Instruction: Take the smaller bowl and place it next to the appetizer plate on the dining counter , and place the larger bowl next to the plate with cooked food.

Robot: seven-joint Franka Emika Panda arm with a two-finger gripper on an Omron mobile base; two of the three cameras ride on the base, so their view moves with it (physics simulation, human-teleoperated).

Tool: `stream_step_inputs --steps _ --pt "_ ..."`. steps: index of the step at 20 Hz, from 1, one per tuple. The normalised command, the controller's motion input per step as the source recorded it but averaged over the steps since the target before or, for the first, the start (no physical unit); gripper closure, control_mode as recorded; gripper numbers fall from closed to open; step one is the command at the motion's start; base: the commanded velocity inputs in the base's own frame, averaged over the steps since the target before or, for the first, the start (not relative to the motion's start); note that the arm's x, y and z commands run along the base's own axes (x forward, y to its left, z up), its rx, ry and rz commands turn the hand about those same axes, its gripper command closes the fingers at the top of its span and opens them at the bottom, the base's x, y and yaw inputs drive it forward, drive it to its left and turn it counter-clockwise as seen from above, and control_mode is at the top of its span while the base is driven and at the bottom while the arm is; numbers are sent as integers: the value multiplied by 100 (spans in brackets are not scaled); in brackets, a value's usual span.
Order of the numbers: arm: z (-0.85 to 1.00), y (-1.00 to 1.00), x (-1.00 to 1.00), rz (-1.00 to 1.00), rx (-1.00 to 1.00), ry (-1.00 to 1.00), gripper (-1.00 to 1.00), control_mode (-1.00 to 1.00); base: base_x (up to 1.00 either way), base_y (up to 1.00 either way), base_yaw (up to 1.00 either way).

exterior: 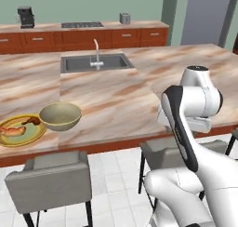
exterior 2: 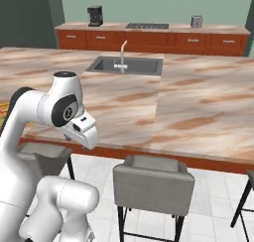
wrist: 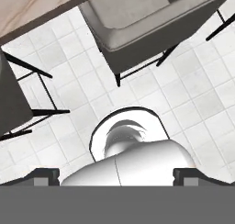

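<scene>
Larger bowl (exterior: 60, 116) sat on the tabletop (exterior: 116, 100) at 9 o'clock of the arm, touching the plate with cooked food (exterior: 19, 130) at its 3 o'clock. Gripper (wrist: 117, 175) pointed down at floor (wrist: 69, 94) – jaws wide, holding nothing – stool (wrist: 137, 16) at 12 o'clock.

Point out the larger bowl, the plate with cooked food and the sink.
larger bowl (exterior: 60, 116): left base view, pale inside.
plate with cooked food (exterior: 30, 136): left base view, yellow rim.
sink (exterior: 81, 63): left base view, basin floor.

cream-beige larger bowl (exterior: 60, 116), yellow-rimmed plate with cooked food (exterior: 19, 130), pink-beige brown-veined dining counter (exterior: 111, 98).
</scene>
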Motion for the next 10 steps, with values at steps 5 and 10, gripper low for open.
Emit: stream_step_inputs --steps 5,10 --pt "0 0 0 0 0 0 -100 100 -24 -100 -13" --pt "0 0 0 0 0 0 -100 100 0 -100 -16"
